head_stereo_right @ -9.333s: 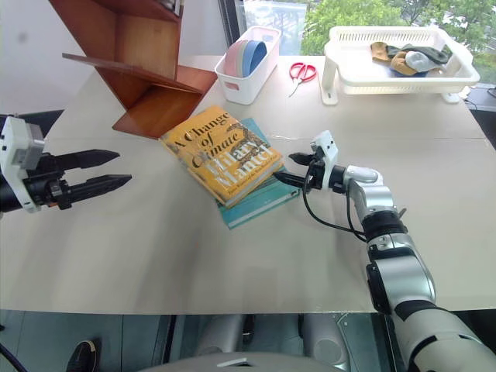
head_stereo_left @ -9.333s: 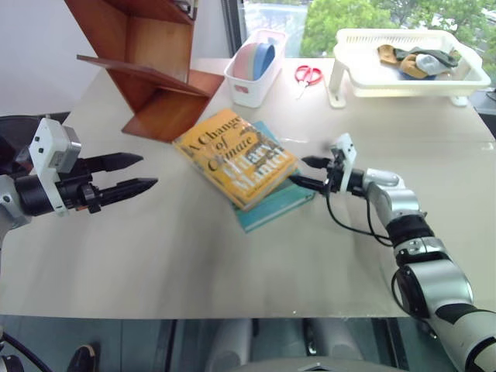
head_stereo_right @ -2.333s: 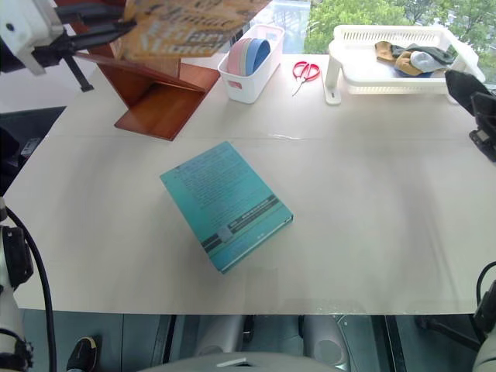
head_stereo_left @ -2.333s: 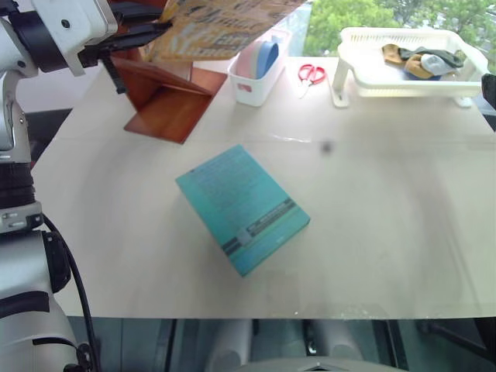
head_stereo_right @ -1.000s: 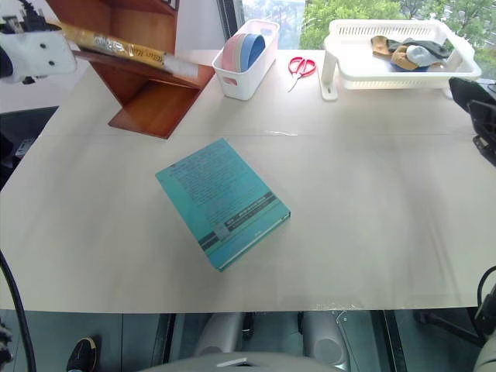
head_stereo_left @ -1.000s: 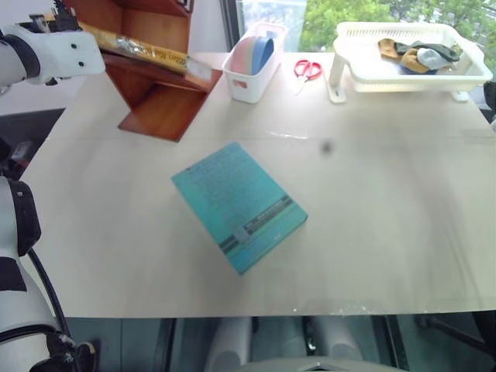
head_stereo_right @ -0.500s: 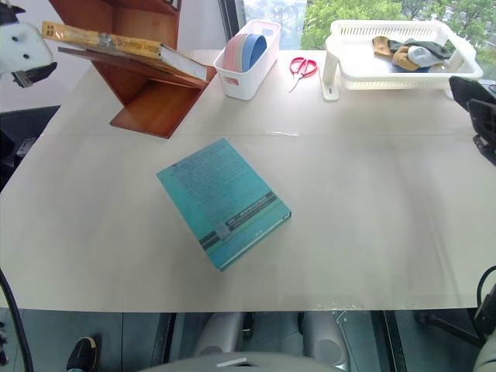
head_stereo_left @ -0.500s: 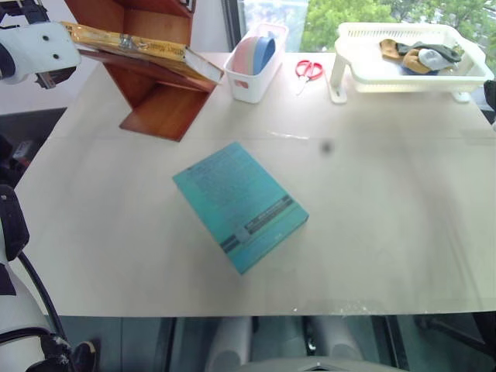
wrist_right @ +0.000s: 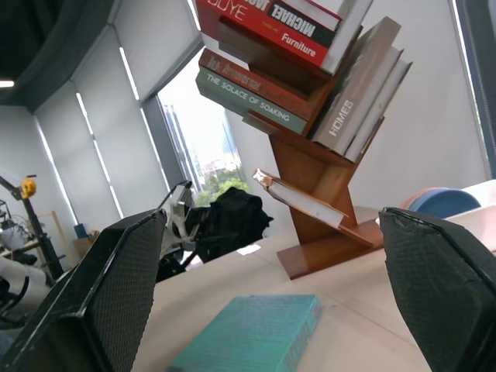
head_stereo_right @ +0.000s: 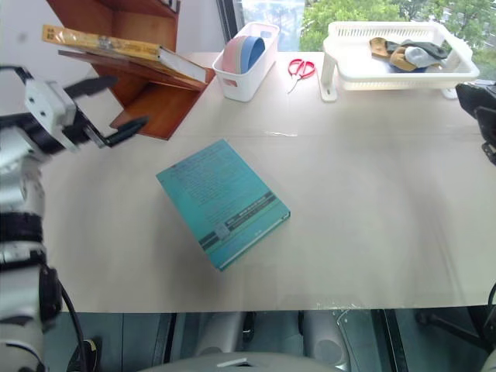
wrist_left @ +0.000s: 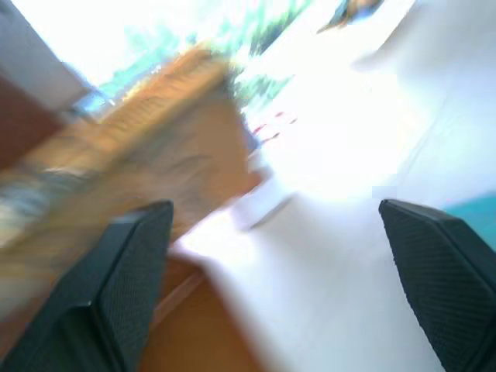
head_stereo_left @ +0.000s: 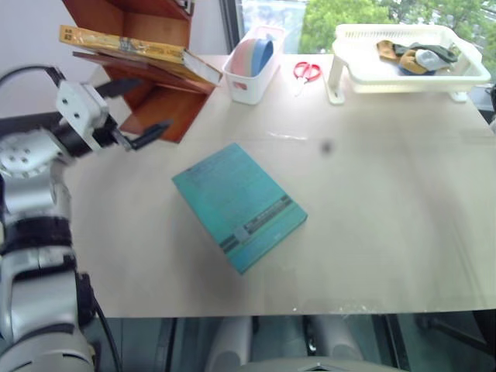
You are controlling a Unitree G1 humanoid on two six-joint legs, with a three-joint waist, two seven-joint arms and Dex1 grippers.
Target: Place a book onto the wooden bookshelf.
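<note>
The yellow-orange book [head_stereo_left: 132, 48] lies flat on a slanted board of the reddish-brown wooden bookshelf [head_stereo_left: 159, 108] at the table's far left; the right wrist view shows the book [wrist_right: 298, 200] on that board too. My left gripper [head_stereo_left: 155, 102] hangs open and empty just below the book, in front of the shelf's lower boards, apart from both. In the left wrist view the black fingers [wrist_left: 116, 287] stand wide apart. My right gripper [wrist_right: 271, 218] is open and empty, raised at the right edge [head_stereo_right: 482, 108], far from the shelf.
A teal book [head_stereo_left: 239, 205] lies flat mid-table. A white bin [head_stereo_left: 252, 66] with pink and blue items stands beside the shelf. Red scissors [head_stereo_left: 308, 71] and a white rack [head_stereo_left: 411, 77] holding cloths sit at the back right. More books [wrist_right: 263, 85] fill the upper boards.
The book, earlier carried up by my left gripper, now rests on the slanted board. The left gripper has let go, opened, and moved away from it. The right arm has risen and moved to the right edge.
</note>
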